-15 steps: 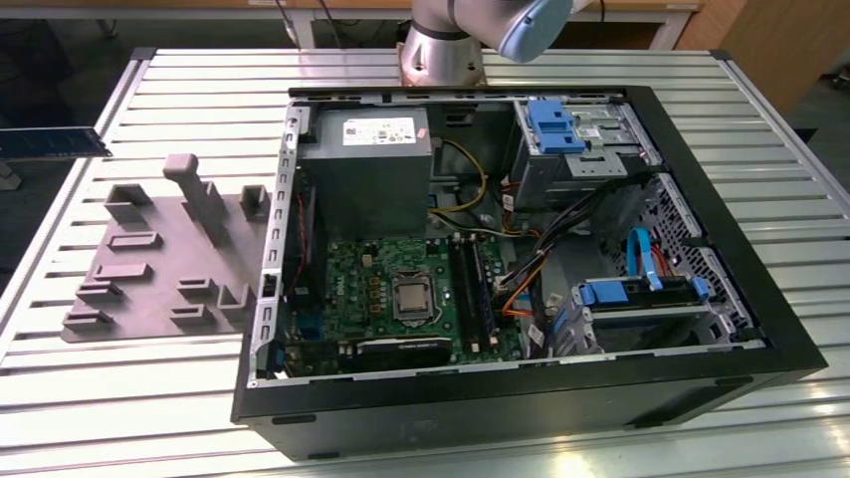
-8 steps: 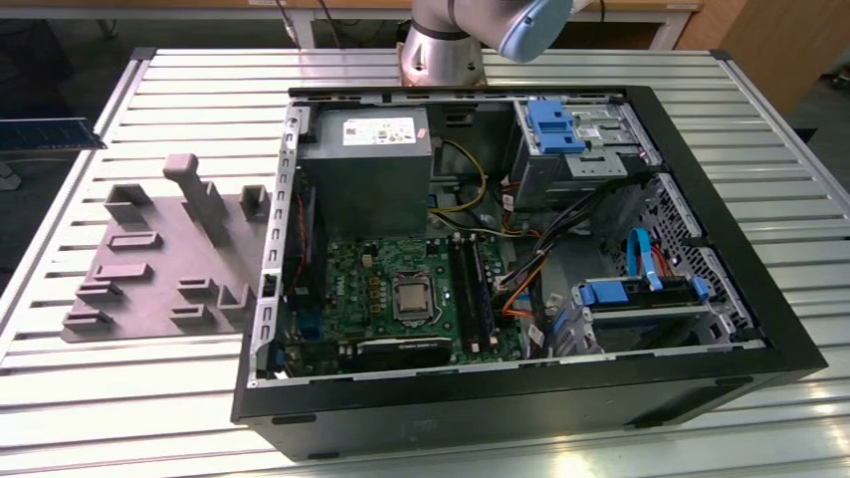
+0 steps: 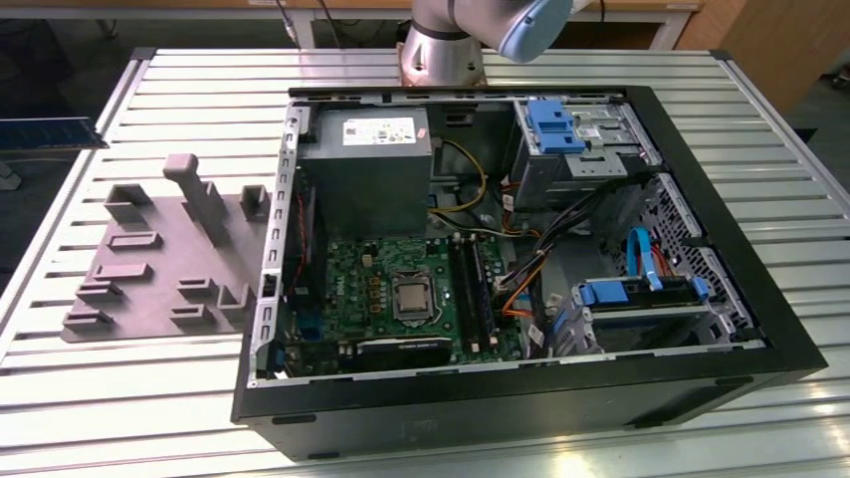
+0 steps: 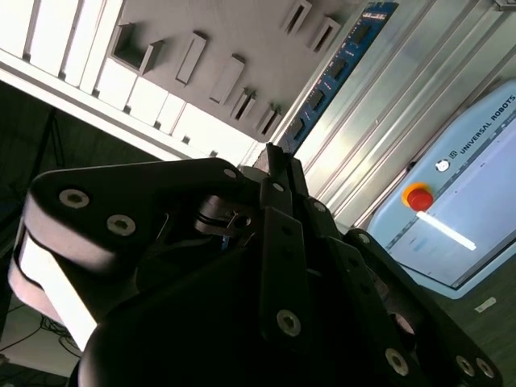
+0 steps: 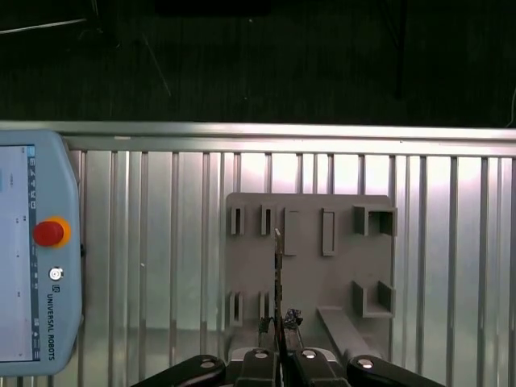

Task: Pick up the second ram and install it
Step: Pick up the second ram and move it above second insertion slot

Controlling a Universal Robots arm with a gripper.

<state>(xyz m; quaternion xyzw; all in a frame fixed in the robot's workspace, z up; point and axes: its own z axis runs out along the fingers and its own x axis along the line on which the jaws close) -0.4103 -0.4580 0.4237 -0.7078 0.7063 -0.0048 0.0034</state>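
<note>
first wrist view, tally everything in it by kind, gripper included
ram: 1, edge-on, clamped in the gripper
gripper: 1
grey slotted holder: 1
teach pendant: 1
total: 4

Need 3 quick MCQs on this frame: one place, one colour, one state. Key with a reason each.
1. The grey tray lies: A) on the exterior view's left of the PC case B) inside it C) on its right.
2. The round button on the pendant is: A) green B) red C) blue.
3. The second ram is: A) seated in a slot B) lying in the tray C) held in the tool.
Key: A, tray lies outside the case; B, red in both wrist views; C, it juts from the tool's tips.
</note>
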